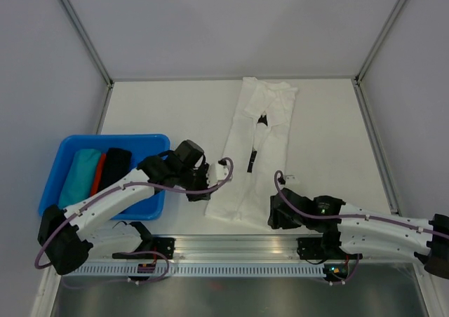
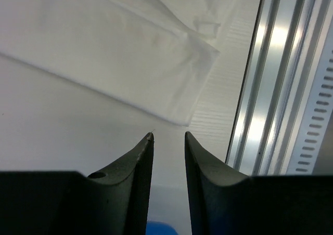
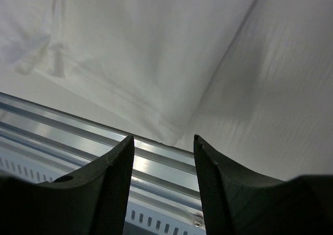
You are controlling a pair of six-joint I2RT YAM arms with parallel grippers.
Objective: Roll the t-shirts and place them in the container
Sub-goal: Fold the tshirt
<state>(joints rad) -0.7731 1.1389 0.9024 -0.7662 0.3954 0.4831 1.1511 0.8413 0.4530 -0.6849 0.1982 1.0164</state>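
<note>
Near the rail [image 1: 238, 245], the left gripper [image 2: 169, 137] and right gripper [image 3: 164, 139] hover, jaws apart and empty, at the near corners of the folded white shirt [image 1: 238, 184]; rolling looks about to begin, needing both corners pinched.

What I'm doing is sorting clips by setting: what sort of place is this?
Probably a robotics lab cell: two arms bolted to an aluminium rail, plain white walls enclosing the table, and a blue bin of rolled shirts beside a flat white shirt.
</note>
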